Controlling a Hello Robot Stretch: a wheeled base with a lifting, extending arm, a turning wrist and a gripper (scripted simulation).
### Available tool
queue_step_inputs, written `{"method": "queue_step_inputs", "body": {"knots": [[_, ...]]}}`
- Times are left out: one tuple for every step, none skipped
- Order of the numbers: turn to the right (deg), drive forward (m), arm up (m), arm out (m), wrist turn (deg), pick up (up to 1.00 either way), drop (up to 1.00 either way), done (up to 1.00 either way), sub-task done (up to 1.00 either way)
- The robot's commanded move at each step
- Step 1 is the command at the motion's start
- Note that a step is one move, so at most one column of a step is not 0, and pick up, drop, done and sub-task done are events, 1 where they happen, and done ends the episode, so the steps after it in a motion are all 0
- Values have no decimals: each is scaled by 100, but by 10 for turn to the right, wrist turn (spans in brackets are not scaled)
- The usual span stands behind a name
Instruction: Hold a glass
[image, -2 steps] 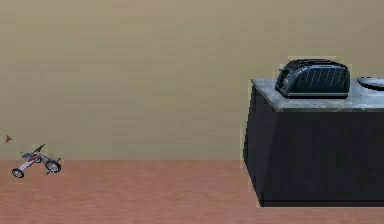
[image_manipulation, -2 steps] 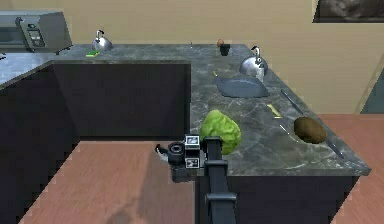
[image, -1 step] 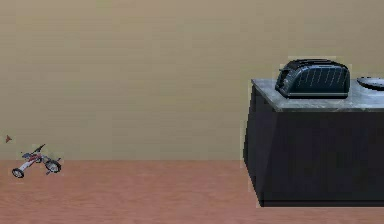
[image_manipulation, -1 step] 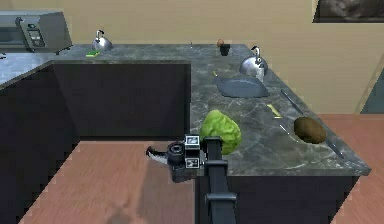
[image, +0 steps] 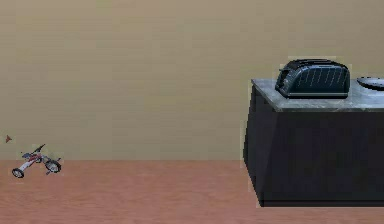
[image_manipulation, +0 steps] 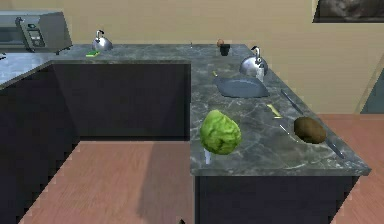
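Mottled grey stone countertop (image_manipulation: 265, 145); shiny metal kettle (image_manipulation: 254, 66); glossy black toaster (image: 313, 78).

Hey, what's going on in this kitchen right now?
A wheeled robot, sent to get hold of a glass, is facing a dark counter with a black toaster on it; a toy tricycle stands on the floor. Off to its side, a marbled countertop carries a green lettuce, a brown potato-like thing, a kettle and, farther back, a small dark cup-like thing.
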Motion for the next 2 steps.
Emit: {"method": "queue_step_inputs", "body": {"knots": [[0,0,-40,0,0,0,0,0,0],[0,0,0,0,0,100,0,0,0]]}}
